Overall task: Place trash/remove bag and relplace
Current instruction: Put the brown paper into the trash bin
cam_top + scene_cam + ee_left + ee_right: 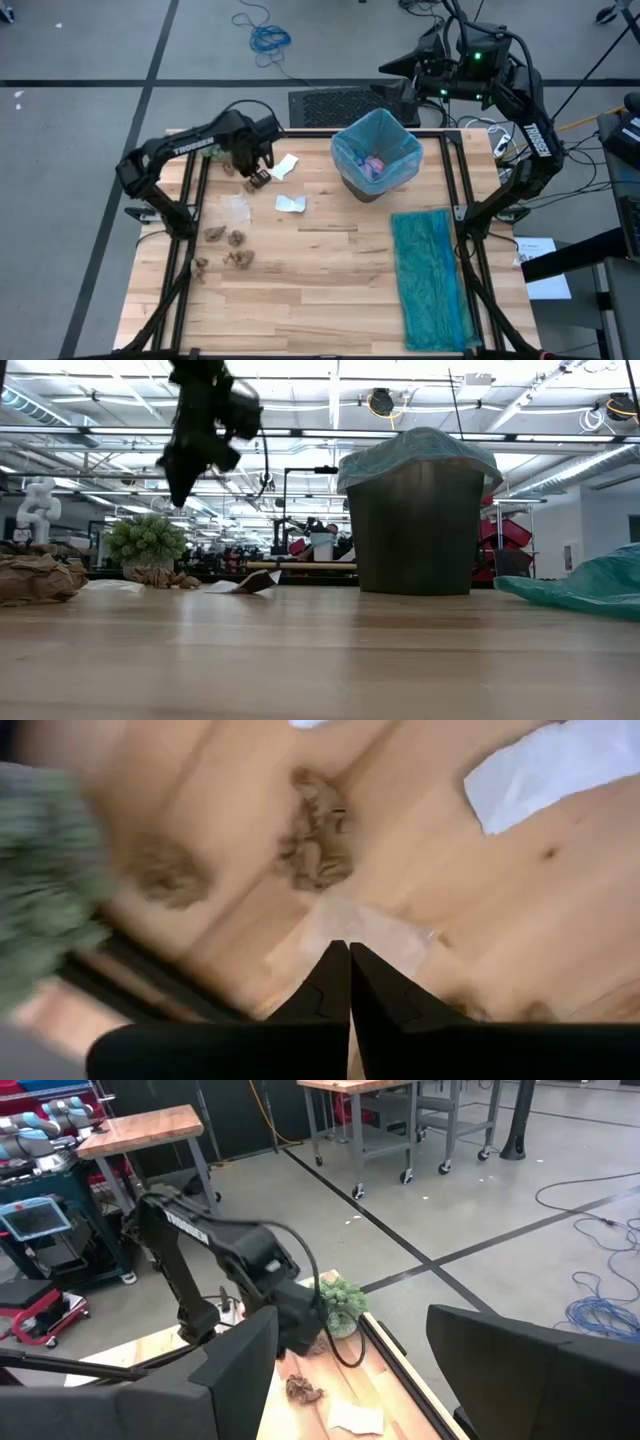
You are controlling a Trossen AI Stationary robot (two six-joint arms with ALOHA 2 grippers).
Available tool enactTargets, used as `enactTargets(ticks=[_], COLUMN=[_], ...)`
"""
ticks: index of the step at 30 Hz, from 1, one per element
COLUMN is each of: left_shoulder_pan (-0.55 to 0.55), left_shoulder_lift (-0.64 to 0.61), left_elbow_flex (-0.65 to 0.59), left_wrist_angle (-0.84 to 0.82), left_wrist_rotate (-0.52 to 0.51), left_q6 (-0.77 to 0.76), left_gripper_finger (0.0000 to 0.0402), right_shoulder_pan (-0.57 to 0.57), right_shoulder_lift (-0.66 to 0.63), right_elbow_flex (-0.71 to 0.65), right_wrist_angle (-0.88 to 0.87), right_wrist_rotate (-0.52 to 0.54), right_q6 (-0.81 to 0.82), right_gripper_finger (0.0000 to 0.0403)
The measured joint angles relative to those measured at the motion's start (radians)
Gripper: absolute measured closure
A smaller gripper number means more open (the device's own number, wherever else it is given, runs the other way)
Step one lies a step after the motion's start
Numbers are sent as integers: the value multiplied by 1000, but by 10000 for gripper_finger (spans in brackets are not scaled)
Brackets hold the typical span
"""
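Several brown wads of trash [228, 247] lie near the left edge of the bench [320, 290], with white paper bits [290, 203] further in. They look light, soft and easy to squash, so pinch one across its middle. The left gripper [257, 181] hangs above them, jaws pressed together on nothing. The right gripper [400, 68] waits behind the bin's blue bag [377, 150], jaws spread

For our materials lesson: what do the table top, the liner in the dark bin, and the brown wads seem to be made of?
Table top: pale wood planks, visible grain and joints. Light blue bin liner: thin, crinkly, translucent plastic. Brown wads: probably crumpled kraft paper, matte and creased.
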Motion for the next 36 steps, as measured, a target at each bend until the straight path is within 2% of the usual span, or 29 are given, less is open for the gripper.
enactTargets(ticks=[3, 11, 19, 23, 26, 31, 34, 36], left_shoulder_pan=[49, 61, 61, 61, 61, 59, 59, 59], left_shoulder_lift=[0, -1, -1, -1, 3, 29, 40, 41], left_elbow_flex=[-106, -200, -288, -355, -415, -476, -479, -479], left_wrist_angle=[120, 268, 301, 377, 469, 552, 565, 576], left_wrist_rotate=[64, 50, 49, 50, 50, 29, 19, 19], left_q6=[-3, 58, 77, 78, 77, 60, 3, -22], left_gripper_finger=[399, 370, 278, 231, 210, 211, 236, 269], right_shoulder_pan=[0, 0, 0, 0, 0, 0, 0, 0], right_shoulder_lift=[0, 0, 0, 0, 0, 0, 0, 0], right_elbow_flex=[0, 0, 0, 0, 0, 0, 0, 0], right_wrist_angle=[0, -7, -7, -4, 5, 18, 20, 20], right_wrist_rotate=[0, -2, -3, -3, -2, -2, -2, -2], right_q6=[3, 24, 40, 40, 40, 40, 40, 43], right_gripper_finger=[152, 152, 152, 152, 152, 152, 152, 152])
